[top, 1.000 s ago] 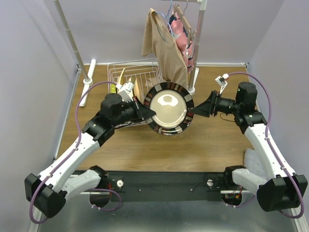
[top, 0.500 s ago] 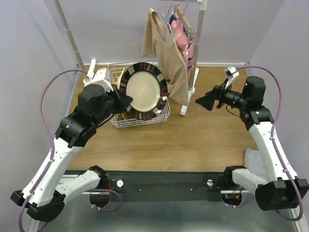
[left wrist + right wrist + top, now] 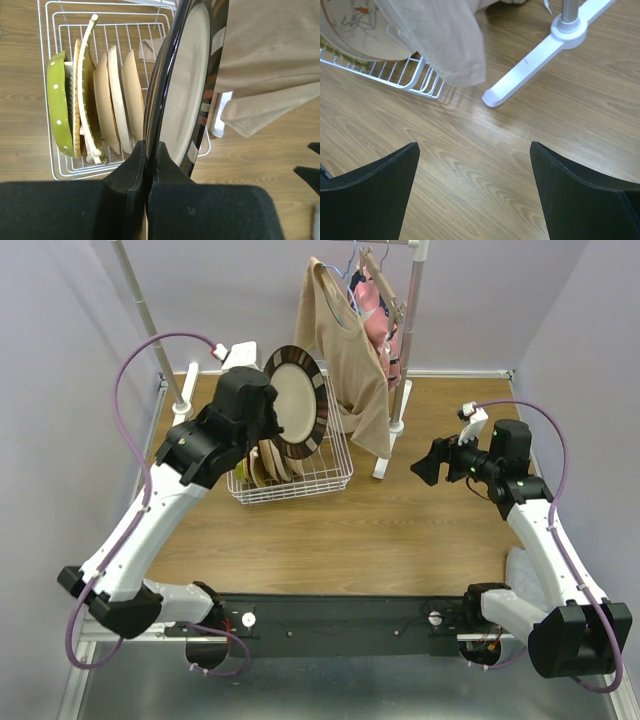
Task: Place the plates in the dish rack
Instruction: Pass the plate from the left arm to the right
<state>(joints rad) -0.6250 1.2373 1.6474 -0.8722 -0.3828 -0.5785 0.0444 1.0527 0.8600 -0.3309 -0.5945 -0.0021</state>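
Left pincer (image 3: pixel 146 150) clamps the dark-rimmed plate (image 3: pixel 186 85) by its rim, upright over the free right end of the dish rack (image 3: pixel 44 75), beside the plates (image 3: pixel 114 100) already slotted. Next, lower it straight between prongs. Right pincer (image 3: pixel 474 146) gapes empty over the bench (image 3: pixel 470 195).

We take this for a robotics lab test cell, dressed with household props. Plain lavender walls (image 3: pixel 70 330) box in a wooden tabletop (image 3: pixel 400 530). A left arm (image 3: pixel 150 530) and a right arm (image 3: pixel 548 530) rise from a black rail (image 3: pixel 340 620) at its near edge. On the tabletop stand a dish rack (image 3: pixel 330 472) of plates (image 3: pixel 111 100) and a clothes rail (image 3: pixel 413 320) hung with garments (image 3: pixel 345 350).
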